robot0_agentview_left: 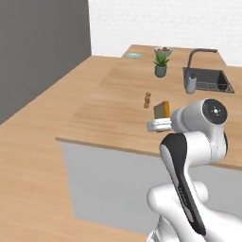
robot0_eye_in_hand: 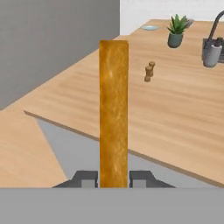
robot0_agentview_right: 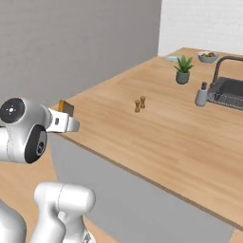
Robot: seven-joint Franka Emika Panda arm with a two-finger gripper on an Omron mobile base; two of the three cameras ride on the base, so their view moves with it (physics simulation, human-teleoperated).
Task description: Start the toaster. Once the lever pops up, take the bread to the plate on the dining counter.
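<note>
I see the bread [robot0_eye_in_hand: 113,113] standing edge-on between the two fingertips [robot0_eye_in_hand: 85,178] of my end effector [robot0_eye_in_hand: 113,179], which is pinching it from both sides; in the hand view the crust rises straight up from the tips. In the left base view the slice [robot0_agentview_left: 161,110] sticks out ahead of the end effector [robot0_agentview_left: 158,124], held in the air above the near edge of the surface [robot0_agentview_left: 113,108], the dining counter with its light wood top. Farther along that surface, two small brown shakers [robot0_agentview_right: 139,104] stand side by side near the middle. The plate [robot0_eye_in_hand: 149,28] lies at the far corner, well apart from the bread, beyond a potted plant [robot0_eye_in_hand: 176,31].
</note>
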